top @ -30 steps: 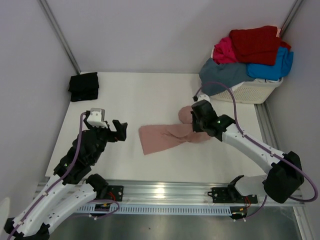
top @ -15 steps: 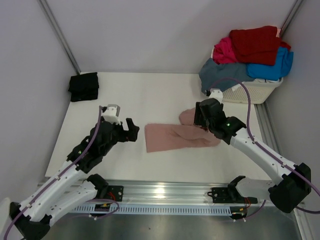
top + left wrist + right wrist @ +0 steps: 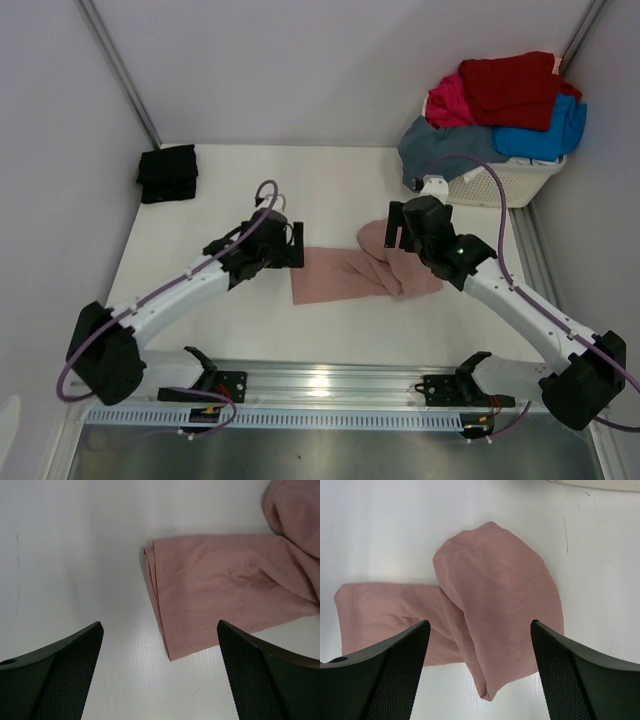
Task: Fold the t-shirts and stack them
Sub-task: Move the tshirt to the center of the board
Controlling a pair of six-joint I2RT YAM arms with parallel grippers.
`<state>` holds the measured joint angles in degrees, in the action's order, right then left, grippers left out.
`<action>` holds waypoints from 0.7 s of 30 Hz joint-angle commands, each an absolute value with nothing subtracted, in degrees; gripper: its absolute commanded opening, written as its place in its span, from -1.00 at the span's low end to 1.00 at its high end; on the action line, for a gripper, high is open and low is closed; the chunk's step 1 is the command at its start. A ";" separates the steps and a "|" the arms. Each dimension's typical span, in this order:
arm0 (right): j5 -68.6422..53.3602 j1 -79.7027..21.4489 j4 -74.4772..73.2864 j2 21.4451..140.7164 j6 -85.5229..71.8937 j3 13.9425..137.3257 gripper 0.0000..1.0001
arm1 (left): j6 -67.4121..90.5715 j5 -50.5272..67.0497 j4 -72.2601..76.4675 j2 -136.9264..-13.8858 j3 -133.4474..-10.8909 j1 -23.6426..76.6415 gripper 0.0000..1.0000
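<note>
1. Black tee (image 3: 167, 173): folded flat on counter (image 3: 300, 180), well left of basket (image 3: 512, 186). Prob the start of the stack.
2. L hand (image 3: 159, 626): left of basket, well apart from it. Jaws spread wide, empty, hovering over the pink tee's far-from-basket end. Risk: that edge shows stacked layers; pinching only the top one would peel the fold open on lift.
3. Pink tee (image 3: 345, 275): on counter, left of basket & nearer the arms. Long strip, but the end toward basket is flopped over in a twisted lump. Risk: folding w/o flattening gives a lopsided bundle that won't stack.
4. R hand (image 3: 479, 625): just left of basket, over the lump. Jaws wide, gripping nothing. Risk: uneven pull btwn hands drags the whole tee across counter.
5. Slate-blue tee (image 3: 440, 150), magenta tee (image 3: 452, 102), red tee (image 3: 510, 85), bright-blue tee (image 3: 545, 135): heaped in basket. Slate-blue droops over basket's left rim and could slide out if brushed.
6. Writing: no brand, label or text readable anywhere; no chest print in view.
</note>
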<state>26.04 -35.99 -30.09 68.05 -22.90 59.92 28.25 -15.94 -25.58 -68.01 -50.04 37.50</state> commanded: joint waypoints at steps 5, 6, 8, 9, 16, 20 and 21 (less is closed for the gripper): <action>26.98 -36.12 -29.71 62.14 -22.59 61.09 0.68 | 28.30 -9.14 -32.15 -89.25 -65.47 34.72 0.99; 27.16 -36.12 -29.88 61.44 -22.67 60.74 0.68 | 28.13 -9.05 -33.39 -91.30 -67.83 34.28 0.98; 27.51 -36.12 -30.41 59.52 -22.85 59.95 0.68 | 27.16 -8.96 -36.63 -94.90 -71.36 33.22 0.98; 27.86 -36.12 -30.50 58.81 -23.11 59.59 0.68 | 26.20 -9.14 -37.43 -97.97 -73.54 33.05 0.98; 28.65 -36.12 -32.17 55.11 -23.64 58.45 0.66 | 24.26 -7.47 -43.33 -110.11 -83.23 31.46 0.90; 29.00 -36.12 -33.13 54.14 -23.73 58.45 0.66 | 23.64 -4.67 -43.59 -113.02 -84.90 31.46 0.80; 29.09 -36.21 -33.31 53.88 -23.82 58.45 0.66 | 23.64 -3.18 -43.42 -113.46 -85.25 31.46 0.73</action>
<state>27.22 -35.99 -32.71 55.44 -22.94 58.59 25.08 -7.35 -41.36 -112.42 -82.24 31.73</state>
